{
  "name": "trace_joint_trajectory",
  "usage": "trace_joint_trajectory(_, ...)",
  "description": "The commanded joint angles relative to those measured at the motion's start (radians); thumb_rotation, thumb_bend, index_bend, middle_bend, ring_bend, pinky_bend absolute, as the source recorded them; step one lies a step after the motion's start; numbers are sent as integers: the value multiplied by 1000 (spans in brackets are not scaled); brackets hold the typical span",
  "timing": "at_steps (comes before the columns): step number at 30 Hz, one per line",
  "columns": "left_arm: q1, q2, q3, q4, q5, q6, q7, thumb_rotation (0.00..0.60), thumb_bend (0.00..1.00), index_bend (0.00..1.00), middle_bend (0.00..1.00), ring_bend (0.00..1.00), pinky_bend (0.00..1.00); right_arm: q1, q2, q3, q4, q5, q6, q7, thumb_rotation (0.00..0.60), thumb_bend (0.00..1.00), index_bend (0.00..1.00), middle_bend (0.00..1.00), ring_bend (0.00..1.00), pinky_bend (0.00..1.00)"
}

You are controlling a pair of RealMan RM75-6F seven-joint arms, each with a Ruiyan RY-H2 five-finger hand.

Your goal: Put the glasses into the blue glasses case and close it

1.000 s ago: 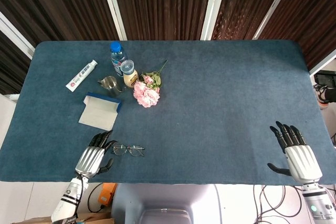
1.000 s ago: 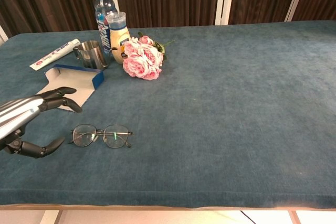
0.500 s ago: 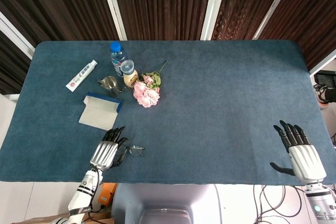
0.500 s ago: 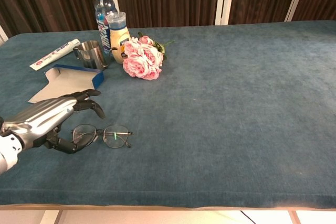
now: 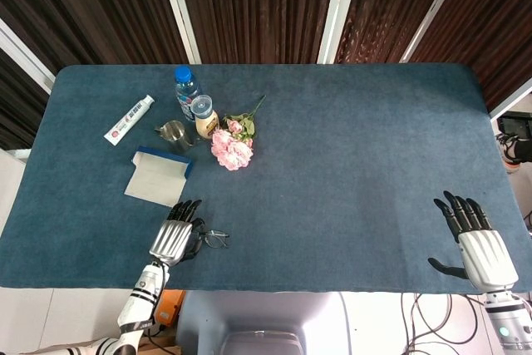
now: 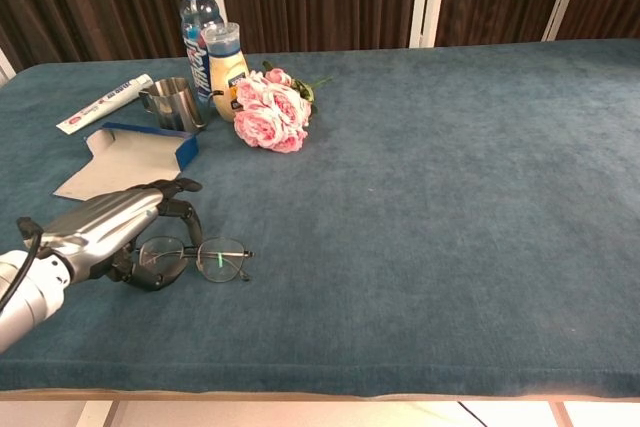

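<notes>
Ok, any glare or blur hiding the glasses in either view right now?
Head view: sharp, evenly lit, but the left hand covers part of the glasses. Chest view: glasses crisp, faint green glint on one lens, soft shadows.

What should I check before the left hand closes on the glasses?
1. Left hand over the glasses: ok, its fingers arch over the left lens.
2. Grip made: cannot tell, the palm hides the contact.
3. Glasses flat on the table, lenses intact: ok.
4. Case open: ok, its lid lies flat just behind the hand.
5. Path from glasses to case free: ok, bare cloth between them; the cup and flowers stand further back.
6. Right hand out of the way: ok, at the far right edge, holding nothing.
</notes>
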Motion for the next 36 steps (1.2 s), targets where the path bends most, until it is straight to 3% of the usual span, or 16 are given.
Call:
trace_joint_trajectory(1,-4,-5,-2,6,-7,-2,-5,600,405,485,69,0,78,1,0,-2,0,-3,-1,-3,600,101,0,0,0,0)
trace_joint_trajectory(14,-18,-19,8,24,1,15,-25,600,411,631,127,24,77,1,1,-4,0,-5,-3,-2,600,101,0,0,0,0)
trace_joint_trajectory(22,-7,-5,0,22,38,75,-68,600,436,672,165,57,80,1,1,-6,-1,-7,-5,-5,600,101,0,0,0,0)
trace_joint_trajectory(30,17,63,-24,1,46,129,-121,600,447,699,190,75,83,1,-3,-7,-4,-7,-6,-22,600,101,0,0,0,0)
trace_joint_trajectory(36,22,156,-71,12,18,130,-176,600,451,703,193,80,80,1,-5,-6,-5,-1,-9,-30,600,101,0,0,0,0)
